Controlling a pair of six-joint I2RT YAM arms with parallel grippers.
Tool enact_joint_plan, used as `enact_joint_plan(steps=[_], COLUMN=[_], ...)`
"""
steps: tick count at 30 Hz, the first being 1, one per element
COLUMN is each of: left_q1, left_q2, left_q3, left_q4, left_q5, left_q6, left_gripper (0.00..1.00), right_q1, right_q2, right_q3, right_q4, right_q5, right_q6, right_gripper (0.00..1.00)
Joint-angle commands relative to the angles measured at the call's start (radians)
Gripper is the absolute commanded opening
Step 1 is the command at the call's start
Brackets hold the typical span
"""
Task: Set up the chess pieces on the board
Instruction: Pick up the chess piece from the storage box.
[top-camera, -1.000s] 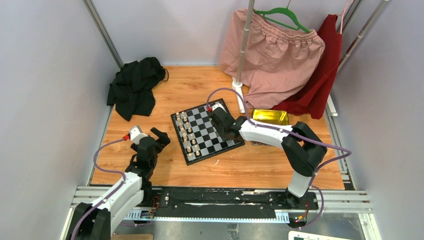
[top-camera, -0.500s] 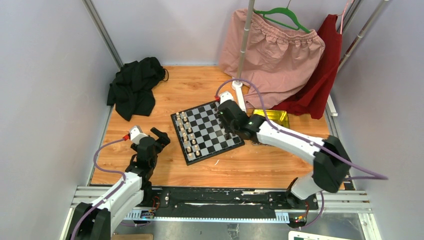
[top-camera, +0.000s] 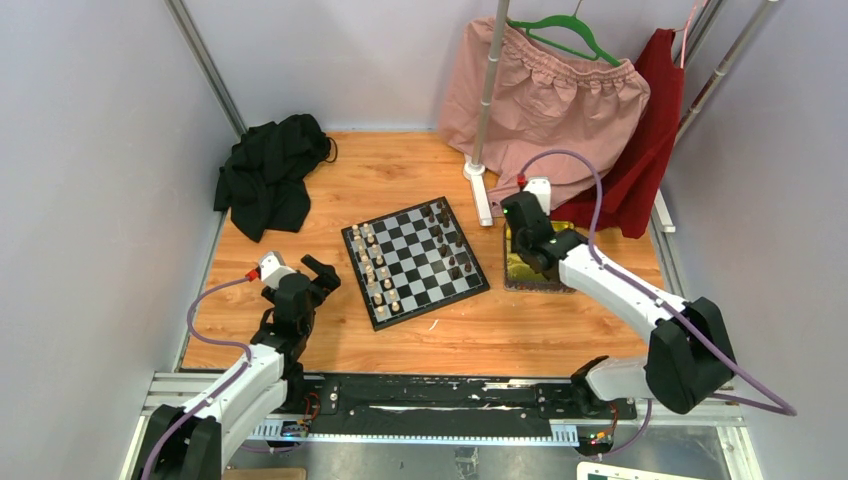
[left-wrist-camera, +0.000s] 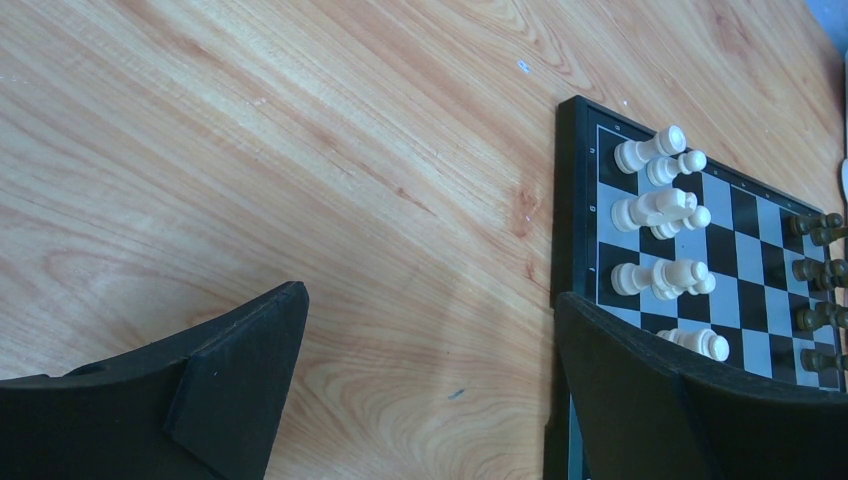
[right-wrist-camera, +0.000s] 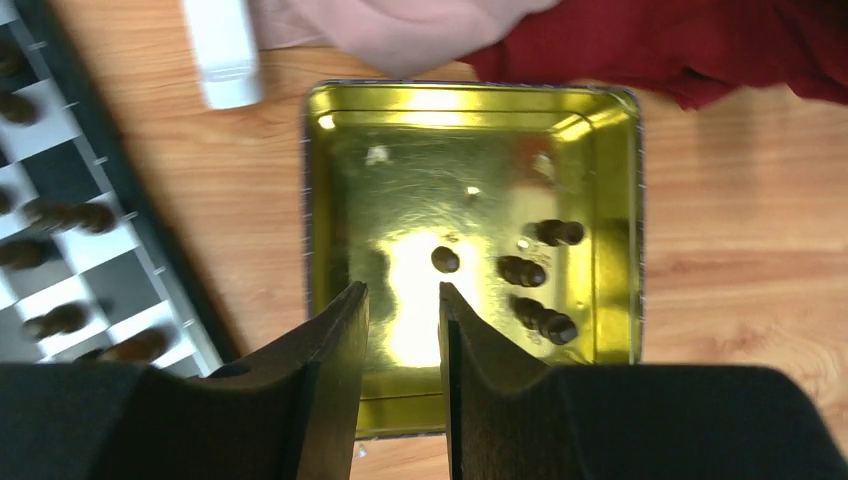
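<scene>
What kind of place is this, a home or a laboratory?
Probably a laboratory robot cell: two arms bolted to a rail at a wooden table, plain grey walls close around it, and unrelated props, a chessboard and hanging clothes.

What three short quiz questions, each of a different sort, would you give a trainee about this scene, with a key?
1. True or false: the right gripper hangs over the yellow tin, with nothing between its jaws.
2. What lies in the tin? A cream-white pieces; B dark pieces; C nothing.
3. Fill in: the left gripper hangs open over the table, beside the ____.
Key: 1 true; 2 B; 3 board.
</scene>
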Motion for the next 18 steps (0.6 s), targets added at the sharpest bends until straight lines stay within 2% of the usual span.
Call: enact_joint_plan(steps=[1, 7, 18], left_q1=[0.003, 0.003, 0.003], left_q2=[-0.002, 0.003, 0.014], left_q3=[0.002, 0.004, 0.006], left_q4=[0.031, 0.031, 0.038], left_q5=[-0.006, -0.006, -0.008], left_q6=[-0.004, -0.004, -0.003], left_gripper=[1.00, 1.00, 1.00], right_q1=[-0.105, -0.180, -0.239], right_q2=[-0.020, 0.047, 0.167], right_q3=[-0.039, -0.061, -0.058], right_q4=[-0.008, 0.022, 0.068], right_q5=[-0.005, -0.073, -0.133], right_q6=[0.069, 0.073, 0.073], right_gripper=[0.36, 0.36, 0.35])
